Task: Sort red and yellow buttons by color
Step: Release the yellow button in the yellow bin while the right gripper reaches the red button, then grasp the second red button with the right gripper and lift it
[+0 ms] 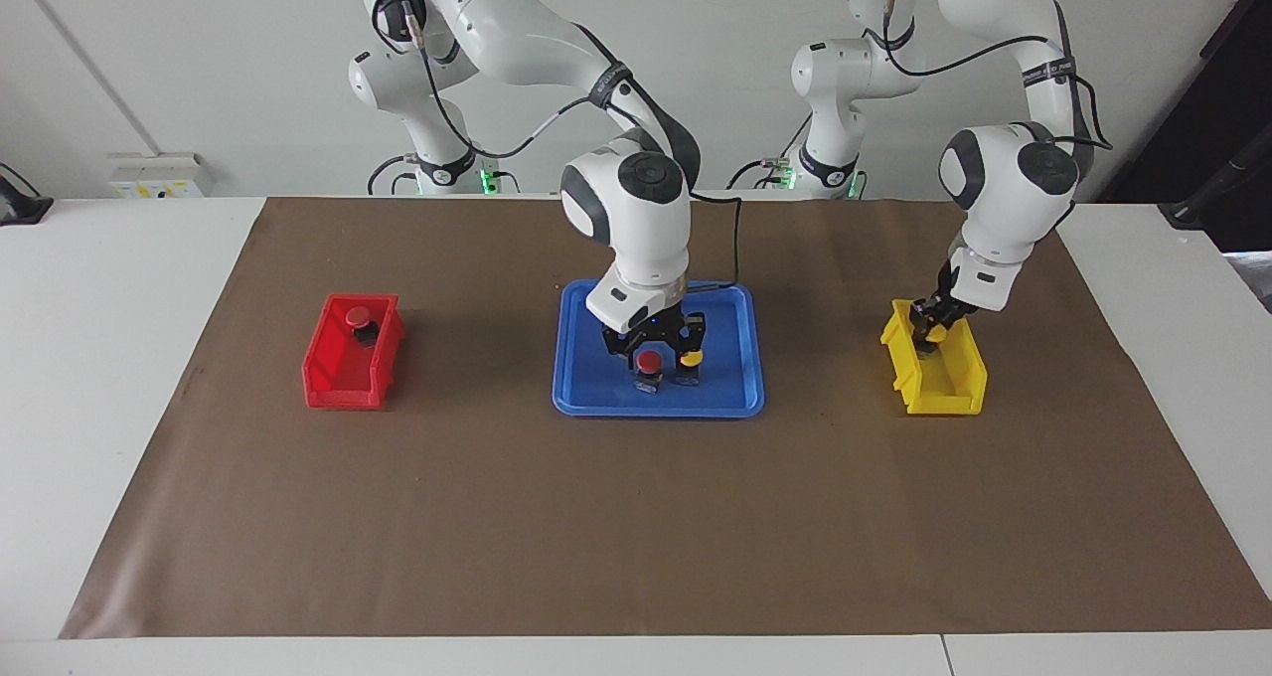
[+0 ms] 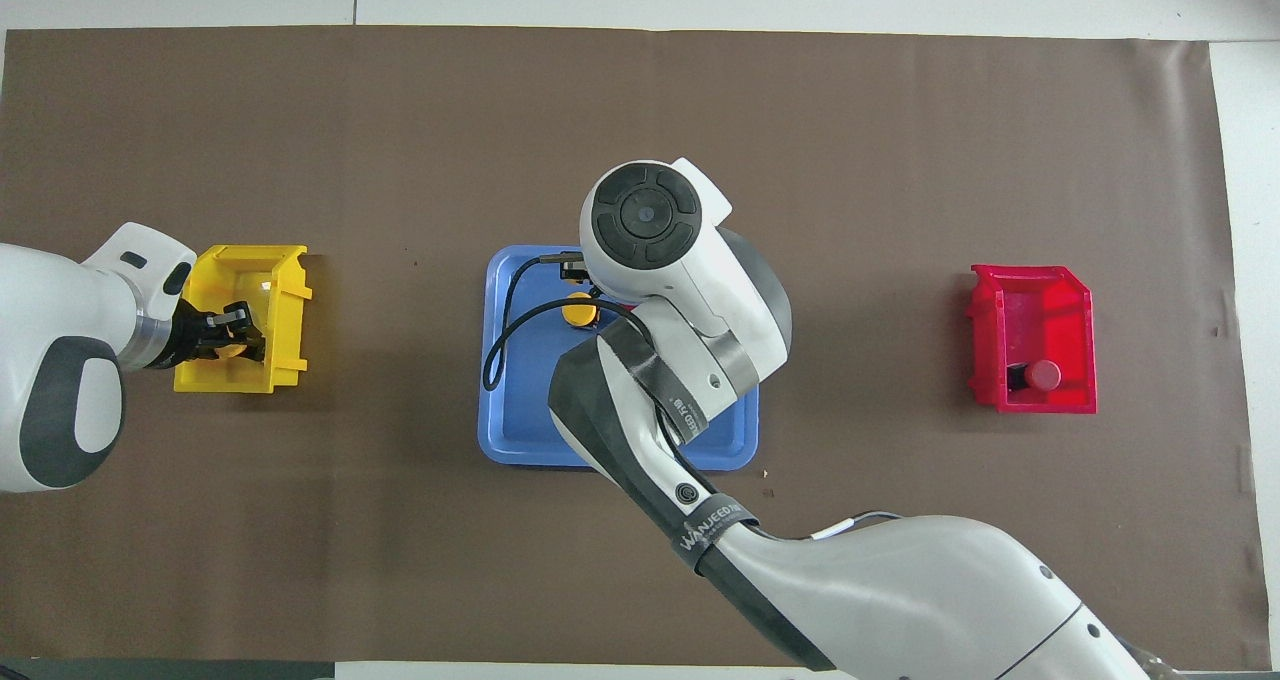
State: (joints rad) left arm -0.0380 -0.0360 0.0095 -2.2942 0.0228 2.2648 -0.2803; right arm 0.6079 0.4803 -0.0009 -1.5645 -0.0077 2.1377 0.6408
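A: We see the right gripper (image 1: 654,353) low over the blue plastic tray (image 1: 586,398), fingers apart, straddling the red domed push-button (image 1: 649,362); not clamped yet, we'd judge it's lining up a grasp

B: Agreed. The yellow domed push-button (image 1: 690,358) sits just beside it in the tray, toward the left arm's end, so the gap there looks tight

A: We have the left gripper (image 1: 931,330) down in the yellow plastic bin (image 1: 962,388), with something yellow at its tip. We can't tell if the fingers are apart or gripping

B: Probably a release in its matching bin, but that's our guess. The red plastic bin (image 1: 328,378) already holds one red-capped button (image 1: 357,317), lying at the end nearer the robots

A: So one red is sorted and one red and one yellow remain in the tray on the brown-papered counter (image 1: 636,517)
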